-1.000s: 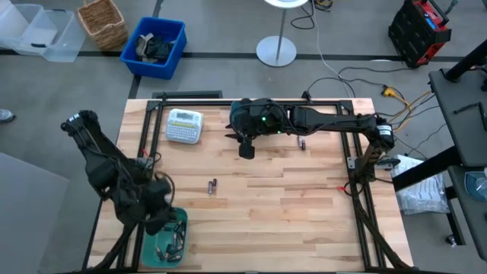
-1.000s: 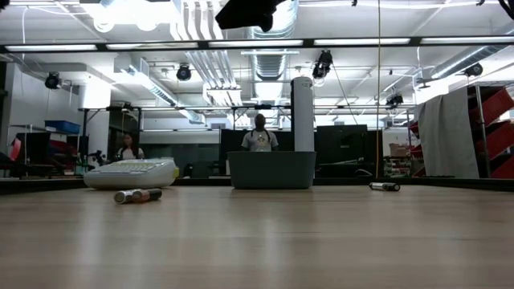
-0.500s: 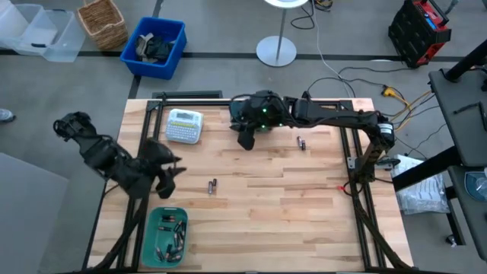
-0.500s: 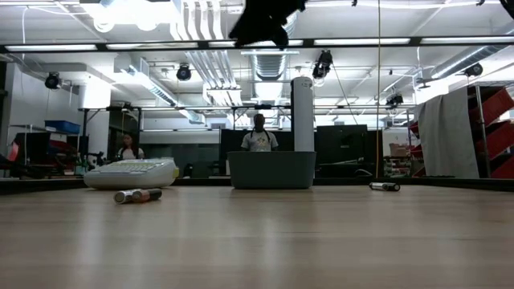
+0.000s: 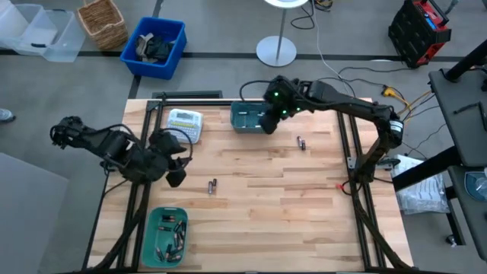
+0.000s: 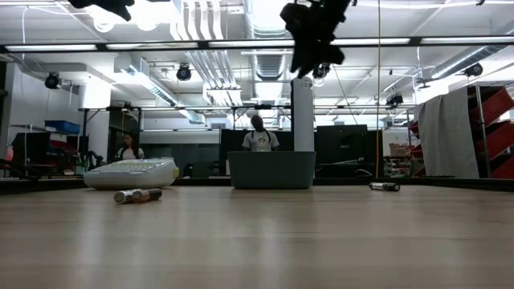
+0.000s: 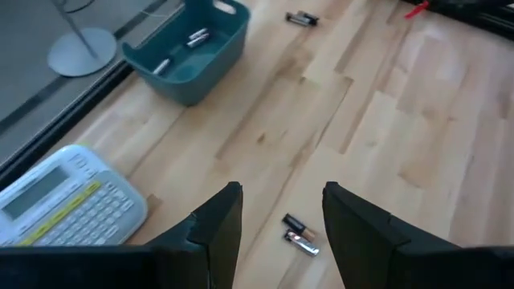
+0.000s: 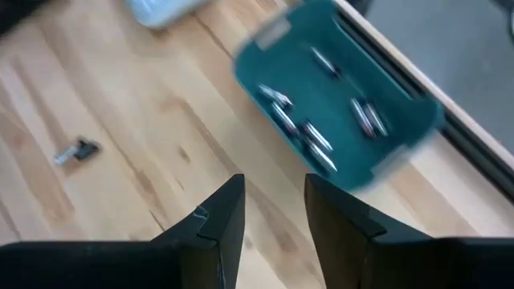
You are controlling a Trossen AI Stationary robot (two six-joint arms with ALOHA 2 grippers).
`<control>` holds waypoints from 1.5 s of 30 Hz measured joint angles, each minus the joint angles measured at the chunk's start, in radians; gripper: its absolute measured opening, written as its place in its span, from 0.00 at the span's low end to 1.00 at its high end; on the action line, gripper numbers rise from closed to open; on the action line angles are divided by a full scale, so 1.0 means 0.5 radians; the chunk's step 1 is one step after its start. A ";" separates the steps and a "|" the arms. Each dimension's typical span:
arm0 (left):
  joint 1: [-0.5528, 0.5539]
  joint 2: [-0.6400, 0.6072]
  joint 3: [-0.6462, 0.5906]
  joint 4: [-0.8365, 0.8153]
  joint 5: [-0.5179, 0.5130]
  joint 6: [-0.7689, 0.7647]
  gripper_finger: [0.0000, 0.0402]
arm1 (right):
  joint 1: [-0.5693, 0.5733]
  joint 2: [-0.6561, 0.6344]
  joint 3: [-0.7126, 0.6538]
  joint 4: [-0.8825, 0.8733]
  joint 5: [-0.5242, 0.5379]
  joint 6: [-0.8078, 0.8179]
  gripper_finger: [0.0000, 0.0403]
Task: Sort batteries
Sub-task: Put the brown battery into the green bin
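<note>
**Ana:** Fingers first: how do they stand on each arm?

**Ben:** Both pairs are parted with nothing between them. The left gripper shows a clear gap between its two dark fingers, and through that gap its wrist view sees bare wood and a pair of small batteries, one silvery, one dark with a coppery end. It holds and touches nothing.

**Ana:** And the right one?

**Ben:** The right gripper is parted somewhat less, also empty. It hangs above the table's far edge, just beside the teal plastic bin at the back.

**Ana:** Where are the batteries, then?

**Ben:** Several slim silvery-grey cylinders lie inside that back bin. A second teal bin sits at the near left edge of the light wooden slatted table, with a heap of batteries in it. Two batteries lie side by side, touching, loose on the wood near the middle. Another loose pair lies right of the back bin.

**Ana:** And the left arm from above?

**Ben:** Its gripper is over the table's left part, between the white keypad label-maker and the middle pair, well above the wood. From table height, a person stands in the room behind the back bin.
</note>
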 joint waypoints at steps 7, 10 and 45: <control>0.156 -0.008 -0.146 0.301 0.228 0.207 0.38 | -0.131 -0.038 0.000 -0.395 0.087 0.052 0.28; 0.220 -0.007 -0.225 0.405 0.353 0.230 0.38 | -0.183 -0.042 0.000 -0.608 0.087 0.134 0.29; 0.423 0.001 -0.405 0.519 0.596 0.248 0.38 | -0.469 -0.042 -1.398 -0.100 -0.047 0.385 0.32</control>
